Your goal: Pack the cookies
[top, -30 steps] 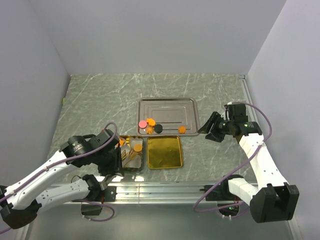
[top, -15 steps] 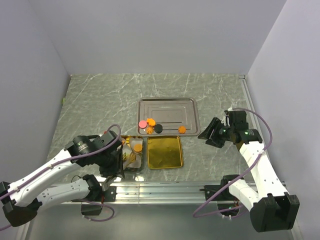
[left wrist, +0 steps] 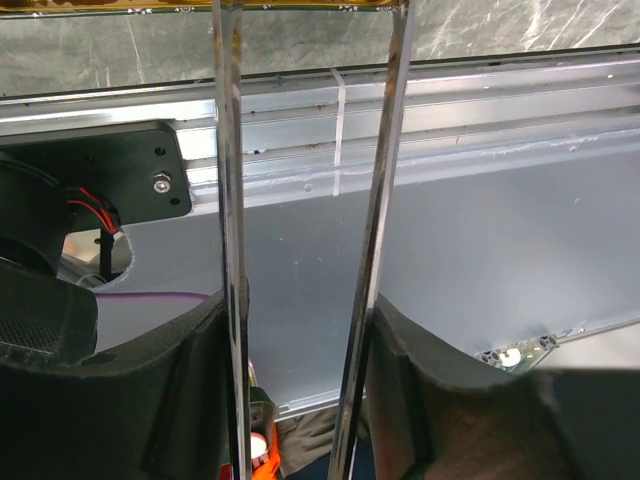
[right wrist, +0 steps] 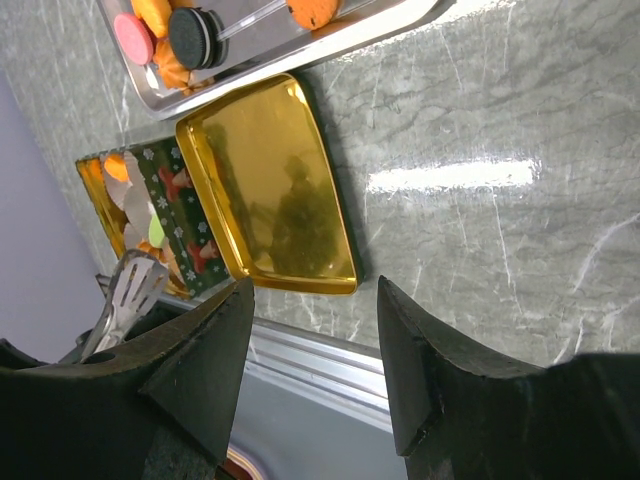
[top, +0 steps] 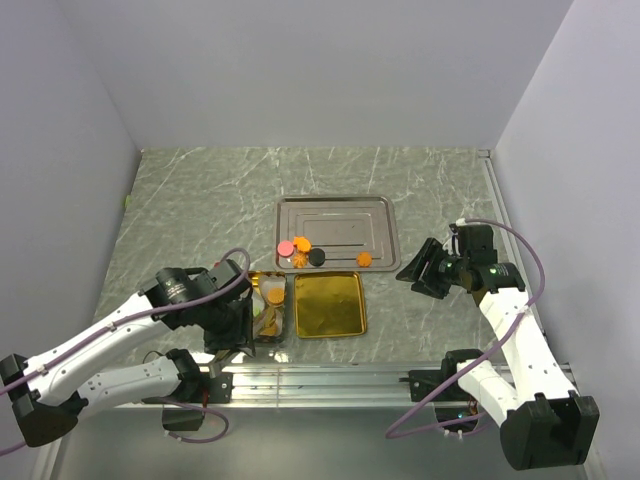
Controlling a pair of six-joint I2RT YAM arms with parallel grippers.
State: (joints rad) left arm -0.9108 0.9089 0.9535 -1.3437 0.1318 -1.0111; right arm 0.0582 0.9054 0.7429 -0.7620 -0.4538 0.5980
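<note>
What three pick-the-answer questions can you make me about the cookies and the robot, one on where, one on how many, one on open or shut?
1. Where does the black round cookie lie?
A) on the gold square tray
B) on the silver metal tray
C) on the grey marble table

2. How many pink round cookies are on the silver tray?
A) one
B) three
C) five

3. How is the right gripper?
A) shut on a cookie
B) shut on tongs
C) open, holding nothing

Answers: 1 B, the black cookie sits inside the silver tray's rim. 2 A, only one pink disc shows there. 3 C, its jaws stand apart with nothing between them.
</note>
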